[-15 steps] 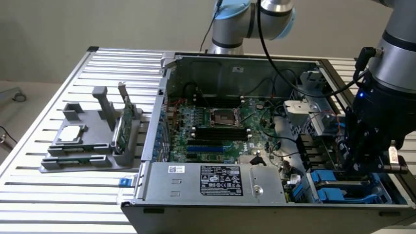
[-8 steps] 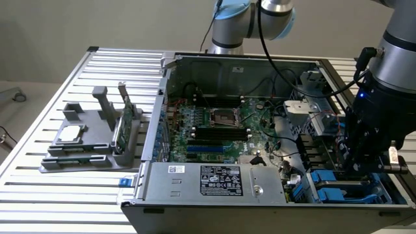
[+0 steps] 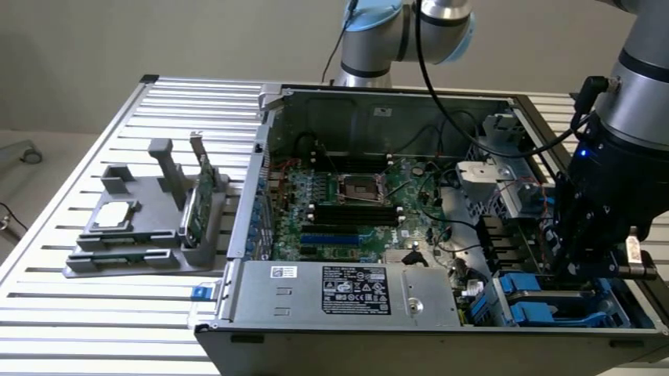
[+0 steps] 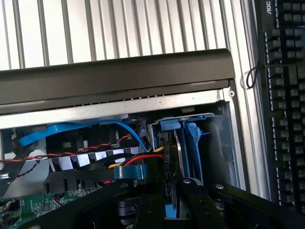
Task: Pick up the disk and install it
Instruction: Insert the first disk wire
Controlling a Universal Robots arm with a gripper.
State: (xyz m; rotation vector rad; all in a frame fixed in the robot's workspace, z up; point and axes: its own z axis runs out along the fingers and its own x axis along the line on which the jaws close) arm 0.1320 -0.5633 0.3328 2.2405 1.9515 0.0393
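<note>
The disk (image 4: 179, 151) stands on edge in the drive bay at the corner of the open computer case (image 4: 119, 71). Its silver-grey body shows beside its blue carrier (image 4: 193, 143). My gripper (image 4: 171, 193) is right over it, with the black fingers (image 4: 153, 195) shut on the carrier's blue edge. In the exterior view my gripper (image 3: 582, 266) reaches down into the case at the exterior view's right, just above the blue drive carriers (image 3: 533, 294) near the front corner.
A motherboard (image 3: 350, 207) and a silver power supply (image 3: 334, 286) lie inside the case. Blue and red-black cables (image 4: 76, 131) run beside the bay. A grey fixture (image 3: 146, 235) holds a small chip and a green card. A black keyboard (image 4: 286, 95) lies past the case wall.
</note>
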